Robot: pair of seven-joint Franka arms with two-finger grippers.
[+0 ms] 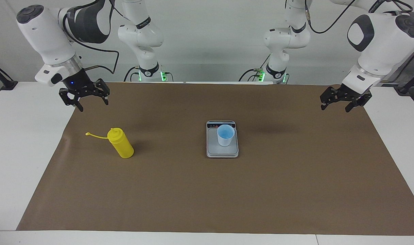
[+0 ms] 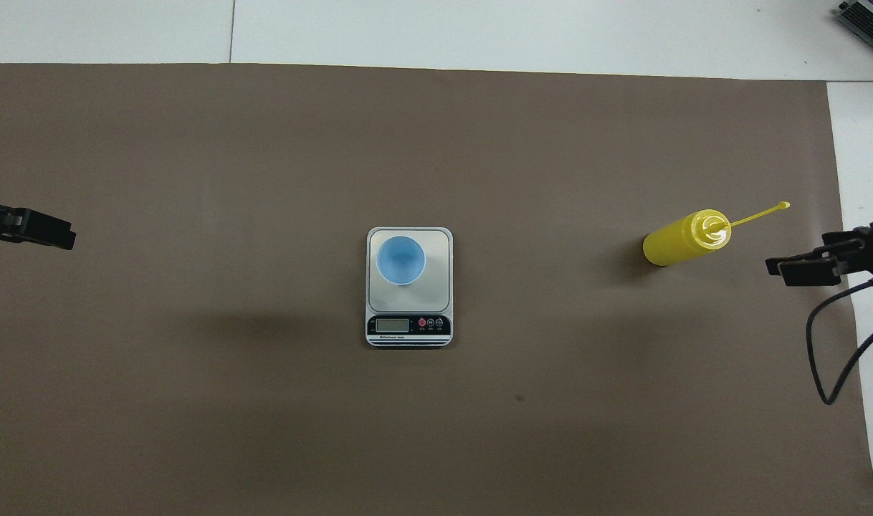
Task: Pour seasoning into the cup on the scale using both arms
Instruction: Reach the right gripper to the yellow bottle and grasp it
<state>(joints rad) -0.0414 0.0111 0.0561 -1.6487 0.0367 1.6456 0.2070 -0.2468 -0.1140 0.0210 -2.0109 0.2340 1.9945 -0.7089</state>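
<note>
Seasoning (image 1: 121, 143): yellow plastic squeeze bottle, cylindrical, domed nozzle top, thin yellow cap strap (image 1: 95, 136) sticking out sideways from the top. It stands upright on the brown mat (image 1: 207, 204), toward my right arm's end of the worktop (image 1: 20, 153), well apart from the scale.

Cup (image 1: 225, 135): small, light blue, tapered, no handle, shorter than the bottle. It stands upright on the weighing plate of the scale (image 1: 222, 151), at the half of the plate farther from me. Its inside shows plain blue from overhead; I can make out no contents.

Scale: flat, rectangular, silver-grey, grey plate, dark display strip with small buttons at the end nearest me. It sits near the middle of the mat.

My right gripper (image 1: 88, 102) hangs in the air over the mat's edge at my right arm's end, fingers apart, holding nothing, clear of the bottle.

My left gripper (image 1: 338, 106) hangs over the mat's edge at my left arm's end, fingers apart, holding nothing, well apart from the scale.
</note>
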